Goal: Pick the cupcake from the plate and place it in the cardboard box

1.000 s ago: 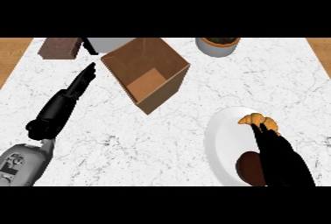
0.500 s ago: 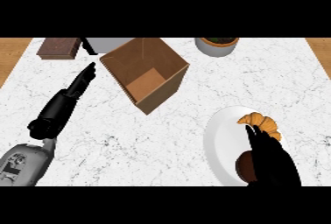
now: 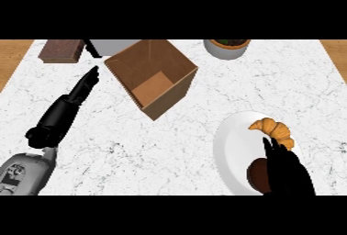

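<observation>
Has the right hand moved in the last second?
Yes. The right hand has drawn back toward the view's lower edge, away from the croissant on the plate.

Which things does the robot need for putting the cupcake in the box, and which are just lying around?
Needed:
cupcake
plate
cardboard box
right robot hand

Just lying around:
croissant
brown block
pot
left robot hand, resting open

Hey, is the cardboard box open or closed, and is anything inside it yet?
Open and empty: the cardboard box shows its bare brown floor and inner walls, with nothing in it.
</observation>
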`<state>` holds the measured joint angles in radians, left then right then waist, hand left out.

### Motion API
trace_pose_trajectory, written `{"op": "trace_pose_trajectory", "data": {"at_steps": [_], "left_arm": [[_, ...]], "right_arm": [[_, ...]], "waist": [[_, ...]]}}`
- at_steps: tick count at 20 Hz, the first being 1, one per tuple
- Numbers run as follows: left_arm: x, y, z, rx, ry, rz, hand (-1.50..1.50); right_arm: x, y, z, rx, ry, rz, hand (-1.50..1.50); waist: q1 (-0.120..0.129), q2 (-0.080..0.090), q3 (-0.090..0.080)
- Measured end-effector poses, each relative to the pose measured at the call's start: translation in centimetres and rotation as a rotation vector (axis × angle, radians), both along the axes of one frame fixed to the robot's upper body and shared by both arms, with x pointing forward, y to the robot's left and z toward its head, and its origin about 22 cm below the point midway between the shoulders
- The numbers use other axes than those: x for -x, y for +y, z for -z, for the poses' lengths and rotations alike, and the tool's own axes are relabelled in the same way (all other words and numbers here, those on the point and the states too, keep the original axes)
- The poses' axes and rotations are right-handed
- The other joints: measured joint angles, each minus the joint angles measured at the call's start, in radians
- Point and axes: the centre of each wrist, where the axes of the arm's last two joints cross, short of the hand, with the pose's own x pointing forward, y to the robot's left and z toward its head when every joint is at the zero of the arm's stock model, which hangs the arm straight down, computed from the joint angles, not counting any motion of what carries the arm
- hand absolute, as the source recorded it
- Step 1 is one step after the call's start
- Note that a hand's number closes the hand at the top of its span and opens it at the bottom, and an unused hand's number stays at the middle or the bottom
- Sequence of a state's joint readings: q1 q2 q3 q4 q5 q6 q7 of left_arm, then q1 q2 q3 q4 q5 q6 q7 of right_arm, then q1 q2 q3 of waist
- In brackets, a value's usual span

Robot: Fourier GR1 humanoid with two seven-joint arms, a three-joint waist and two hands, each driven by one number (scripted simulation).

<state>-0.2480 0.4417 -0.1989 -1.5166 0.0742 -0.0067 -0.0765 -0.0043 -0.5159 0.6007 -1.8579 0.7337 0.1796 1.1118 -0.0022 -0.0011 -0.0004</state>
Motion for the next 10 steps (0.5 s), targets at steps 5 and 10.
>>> {"op": "trace_pose_trajectory", "data": {"at_steps": [5, 10], "left_arm": [[0.3, 0.5, 0.3, -0.002, 0.003, 0.003, 0.00], [0.4, 0.3, 0.6, 0.001, 0.004, 0.004, 0.00]], "right_arm": [[-0.6, -0.8, 1.3, 0.009, 0.005, -0.028, 1.50], [-0.6, -0.2, 2.0, 0.066, -0.059, -0.076, 1.50]], "waist": [[0.002, 0.000, -0.001], [0.001, -0.002, -0.003]]}}
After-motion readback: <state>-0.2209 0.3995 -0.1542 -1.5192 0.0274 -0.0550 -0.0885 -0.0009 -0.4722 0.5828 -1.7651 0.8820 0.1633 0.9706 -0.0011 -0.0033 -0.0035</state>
